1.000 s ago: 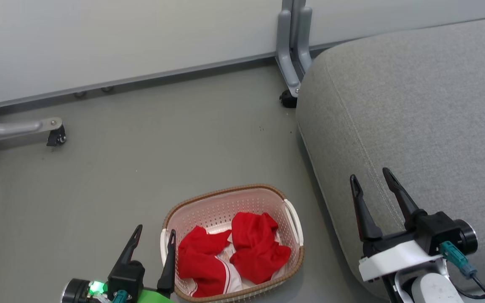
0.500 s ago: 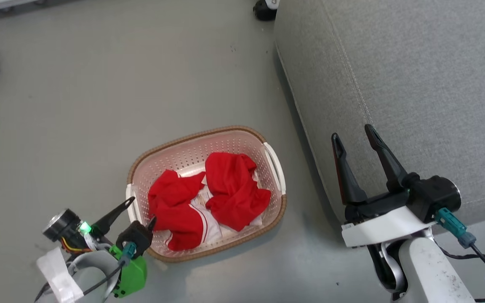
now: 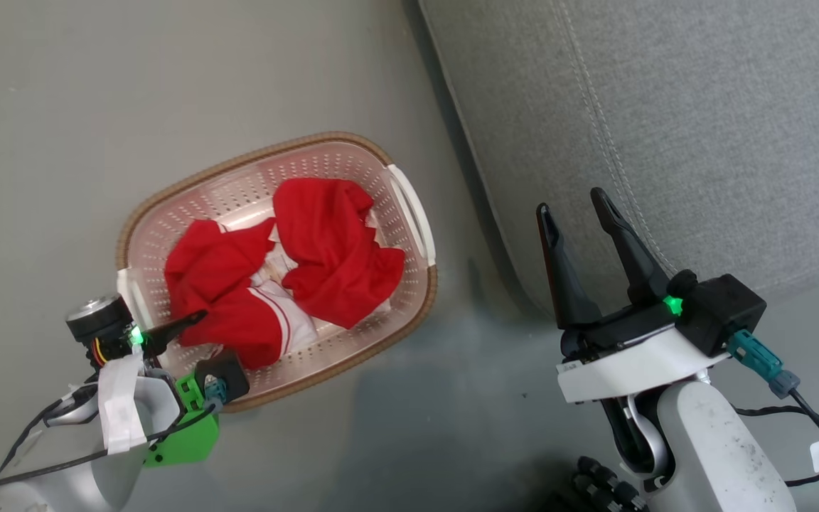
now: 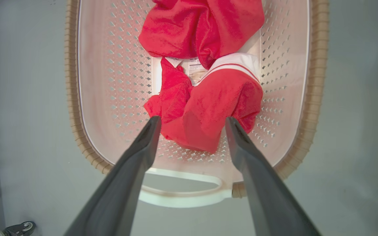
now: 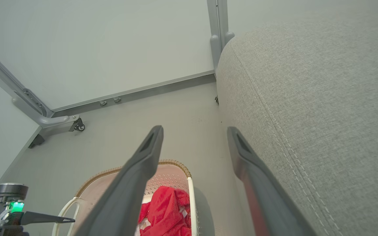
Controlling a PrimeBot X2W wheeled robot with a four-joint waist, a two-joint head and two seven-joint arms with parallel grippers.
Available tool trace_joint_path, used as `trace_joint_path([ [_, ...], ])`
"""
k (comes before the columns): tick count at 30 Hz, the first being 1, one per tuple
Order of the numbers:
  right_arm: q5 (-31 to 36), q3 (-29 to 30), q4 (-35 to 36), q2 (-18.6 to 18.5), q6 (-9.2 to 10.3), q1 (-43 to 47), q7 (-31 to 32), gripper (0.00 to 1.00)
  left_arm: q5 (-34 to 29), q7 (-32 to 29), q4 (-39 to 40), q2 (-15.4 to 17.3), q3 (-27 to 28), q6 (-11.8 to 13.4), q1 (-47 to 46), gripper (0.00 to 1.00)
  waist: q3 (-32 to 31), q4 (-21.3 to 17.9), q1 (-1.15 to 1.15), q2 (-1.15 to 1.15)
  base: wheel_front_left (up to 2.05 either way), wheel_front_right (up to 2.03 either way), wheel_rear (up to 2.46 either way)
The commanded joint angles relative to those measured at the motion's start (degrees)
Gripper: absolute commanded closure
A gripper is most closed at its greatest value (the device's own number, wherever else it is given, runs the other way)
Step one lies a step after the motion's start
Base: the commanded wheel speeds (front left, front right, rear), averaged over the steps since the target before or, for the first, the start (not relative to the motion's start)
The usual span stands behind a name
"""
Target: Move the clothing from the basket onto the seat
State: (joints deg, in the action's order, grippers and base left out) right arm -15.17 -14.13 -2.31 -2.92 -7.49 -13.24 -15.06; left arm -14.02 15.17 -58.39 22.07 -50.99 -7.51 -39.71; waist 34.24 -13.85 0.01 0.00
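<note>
Hovering over the basket (image 3: 239, 195), left gripper (image 4: 192, 118) is holding its jaws spread above the clothing (image 3: 324, 263). 2 of 2 garments are lying inside the basket, 0 on the seat (image 3: 701, 107) beside it. Jaws released, right gripper (image 3: 570, 200) is hanging beside the basket.

- basket (image 4: 116, 82): cream plastic, perforated, smooth, slight sheen; rim (image 4: 72, 98) brown, woven-look ribbing.
- clothing (image 4: 215, 111): soft red cloth, matt, fine nap; white panels smoother.
- seat (image 3: 665, 107): grey woven cloth, coarse-grained, matt, stitched seam.
- floor (image 3: 97, 107): grey, smooth, matt, few dark specks.
- left hand (image 4: 192, 122) fingers (image 4: 133, 170): dark, smooth, dull sheen.
- wall frame post (image 5: 217, 19): grey metal, satin finish.
</note>
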Motion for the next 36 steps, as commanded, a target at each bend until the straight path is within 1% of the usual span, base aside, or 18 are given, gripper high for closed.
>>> trace_joint_path([
  [1,-0.66,-0.44,0.27,0.03,0.00,-0.80,-0.17,0.00,1.01,-0.03,-1.37,0.28,-2.00,0.09,-2.05,0.00,3.61,-3.51,-0.01,0.00,0.00,0.00,0.00],
  [7,-2.67,-1.33,0.76,0.03,0.00,-1.48,-0.17,0.00,2.99,-0.21,-7.85,0.31,-10.28,0.10,-6.78,0.00,5.65,-5.19,-0.01,0.00,0.00,0.00,0.00],
  [11,-1.96,-3.05,1.00,0.05,0.00,-1.78,-0.18,0.00,4.16,-1.50,-11.07,0.05,-12.70,0.11,-9.81,0.00,6.95,-6.18,-0.01,0.00,0.00,0.00,0.00],
  [16,-3.52,-4.85,1.41,0.04,0.00,-1.84,-0.18,0.00,5.11,-2.97,-13.24,-0.12,-16.16,0.10,-11.90,0.00,8.63,-7.42,-0.01,0.00,0.00,0.00,0.00],
  [18,-2.29,-6.32,1.38,0.06,0.00,-2.57,-0.18,0.00,4.84,-4.27,-14.01,0.33,-18.58,0.10,-11.78,0.00,9.52,-8.16,-0.01,0.00,0.00,0.00,0.00],
  [20,-1.74,-7.62,1.84,0.05,0.01,-3.10,-0.18,0.00,5.98,-5.34,-14.47,0.87,-19.28,0.10,-13.17,0.00,10.59,-9.01,-0.01,0.00,0.00,0.00,0.00],
  [26,-3.88,-8.25,2.63,0.04,0.01,-3.71,-0.17,0.00,7.44,-7.74,-15.18,2.17,-21.27,0.11,-14.64,0.00,13.52,-11.44,-0.01,0.00,0.00,0.00,0.00],
  [30,-4.73,-8.50,2.91,0.05,0.01,-3.93,-0.17,0.00,7.45,-10.84,-15.33,2.08,-22.16,0.11,-13.37,0.00,15.08,-12.72,-0.01,0.00,0.00,0.00,0.00],
  [36,-6.23,-8.94,4.06,0.04,0.01,-4.68,-0.18,0.00,8.69,-14.91,-15.43,2.46,-22.36,0.11,-15.10,0.00,17.69,-14.09,-0.01,0.00,0.00,0.00,0.00],
])
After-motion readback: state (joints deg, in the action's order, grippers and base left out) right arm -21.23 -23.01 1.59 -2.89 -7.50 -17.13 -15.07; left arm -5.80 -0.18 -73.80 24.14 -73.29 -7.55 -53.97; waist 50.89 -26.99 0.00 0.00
